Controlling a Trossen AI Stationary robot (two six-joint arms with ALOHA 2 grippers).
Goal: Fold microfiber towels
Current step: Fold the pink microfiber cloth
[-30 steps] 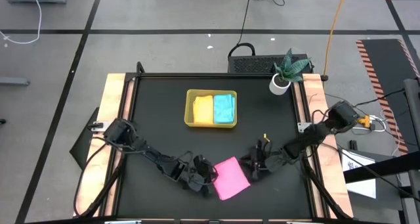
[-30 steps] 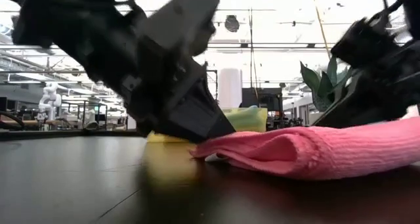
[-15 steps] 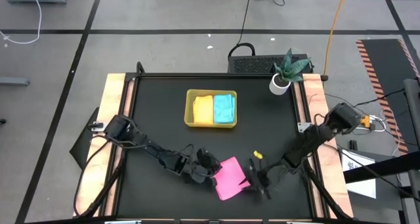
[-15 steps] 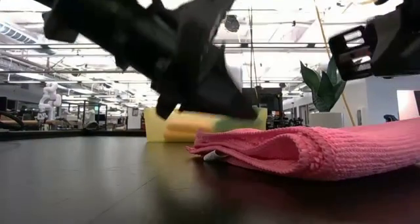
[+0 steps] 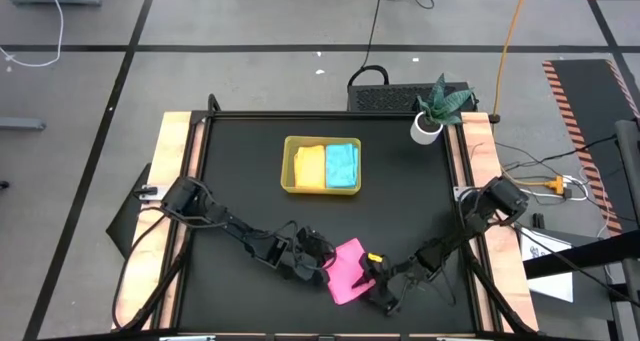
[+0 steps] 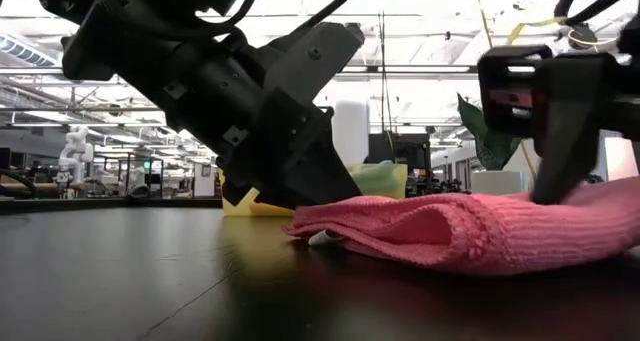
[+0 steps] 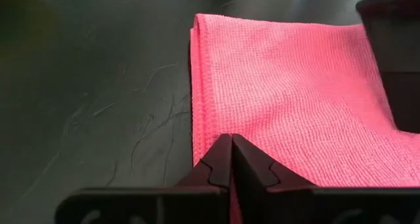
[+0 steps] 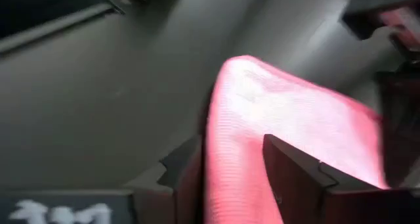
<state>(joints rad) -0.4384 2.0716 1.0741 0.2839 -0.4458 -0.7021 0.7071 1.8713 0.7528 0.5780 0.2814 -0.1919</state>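
A pink microfiber towel (image 5: pixel 348 263) lies folded on the black table near its front edge, the fold (image 7: pixel 194 86) on one side. My left gripper (image 5: pixel 322 268) is shut at the towel's left edge. My right gripper (image 5: pixel 372 279) stands open at the towel's near right corner, with the towel's edge (image 8: pixel 230 138) between its fingers. A yellow towel (image 5: pixel 310 166) and a sky-blue towel (image 5: pixel 342 164) lie folded side by side in the yellow-green tray (image 5: pixel 288 167) at mid table. My left gripper rests its shut fingertips (image 7: pixel 223 152) on the pink towel just inside its left edge (image 7: pixel 203 145), slanting down from the table's left. Whether a layer is caught between them I cannot tell. The towel lies flat on the table. My right gripper has the towel's edge between its open fingers (image 8: pixel 289 165); whether they touch it I cannot tell.
A small potted plant (image 5: pixel 430 116) stands at the far right corner, beside a dark box (image 5: pixel 385 96) behind the table. Wooden rails (image 5: pixel 180 181) run along the table's left and right sides. Bare black tabletop lies between the tray and the pink towel.
My right gripper has come off the towel's far right side, swung toward the table's near edge and leftward while rolling, and come down at the towel's near right corner. The pink towel has stayed flat in place.
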